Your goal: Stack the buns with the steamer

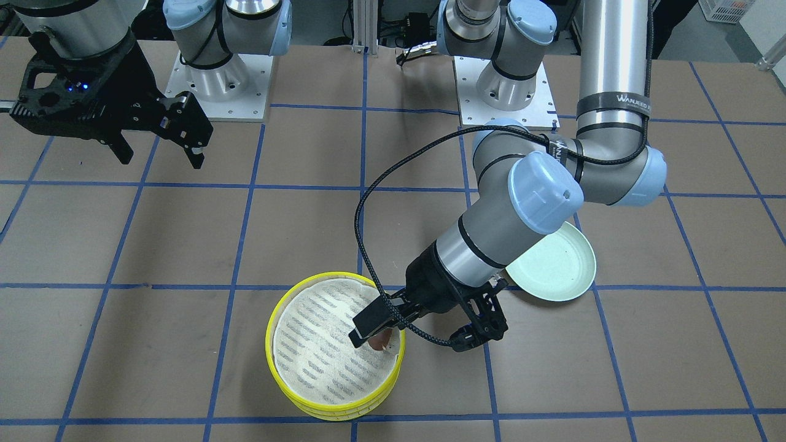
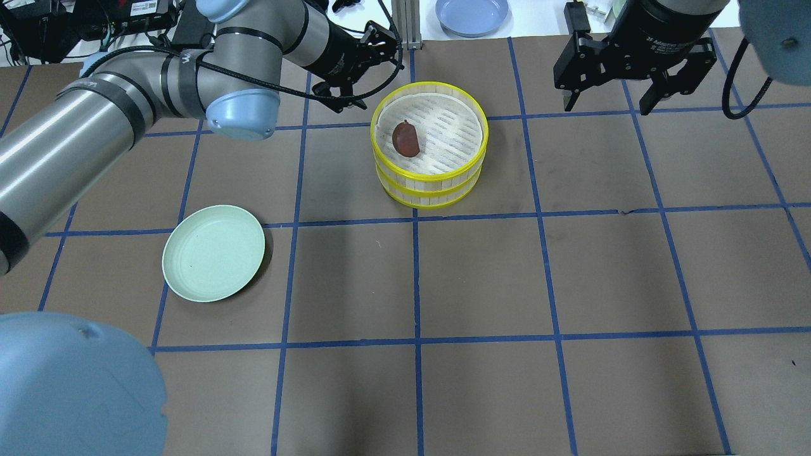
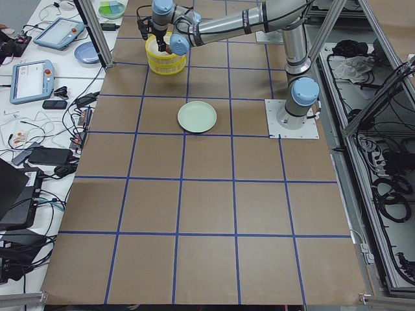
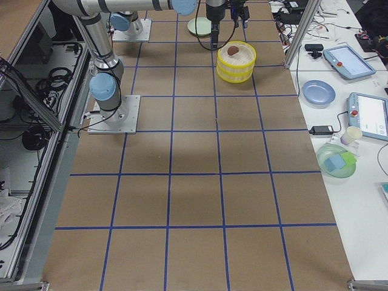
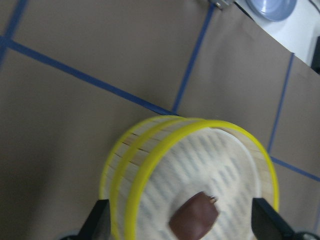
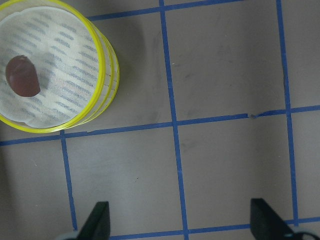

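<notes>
Fingertips (image 5: 100,220) of the left claw (image 2: 364,66) frame the bottom edge of its wrist view, spread wide with nothing clamped. The dark reddish-brown bun (image 5: 194,216) lies between them, touching neither. It rests on the striped liner (image 2: 447,136) of the upper tier of the steamer (image 2: 485,136), whose two yellow-rimmed tiers are stacked one on the other on the brown surface (image 2: 481,278).

Seen from overhead, the bun sits near the liner's 9 o'clock edge. The left claw hangs above the rim at about 11 o'clock, so the bun is toward 5 o'clock from it. From the front, one finger hides most of the bun.

The right claw (image 2: 609,98) hovers well apart at the steamer's 3 o'clock, fingers spread and holding nothing. A pale green plate (image 2: 213,253) lies at the steamer's 8 o'clock, well apart.
</notes>
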Robot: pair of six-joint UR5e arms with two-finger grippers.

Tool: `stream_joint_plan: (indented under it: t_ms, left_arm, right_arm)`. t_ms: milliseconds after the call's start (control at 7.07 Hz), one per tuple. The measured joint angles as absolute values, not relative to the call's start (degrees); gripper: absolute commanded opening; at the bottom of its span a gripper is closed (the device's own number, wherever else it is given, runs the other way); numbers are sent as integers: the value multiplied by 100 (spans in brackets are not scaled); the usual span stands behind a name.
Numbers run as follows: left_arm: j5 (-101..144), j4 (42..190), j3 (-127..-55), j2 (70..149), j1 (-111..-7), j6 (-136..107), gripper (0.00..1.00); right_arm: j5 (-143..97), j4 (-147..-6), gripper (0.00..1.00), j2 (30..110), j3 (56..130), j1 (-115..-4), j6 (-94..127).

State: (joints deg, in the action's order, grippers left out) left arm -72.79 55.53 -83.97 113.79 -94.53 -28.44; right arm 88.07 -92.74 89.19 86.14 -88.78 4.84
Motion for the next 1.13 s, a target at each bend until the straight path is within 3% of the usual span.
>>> stream_joint_plan:
  t_ms: [424, 1131]
  left_arm:
    - [-8952, 7221, -8344, 10681, -8697, -742, 100]
    - [-9383, 8685, -8533, 9544, -8553, -398, 100]
  right_arm:
    - [8862, -9402, 100, 8883, 8652, -8925, 447]
    - [9136, -9457, 100, 8687, 8658, -8930, 427]
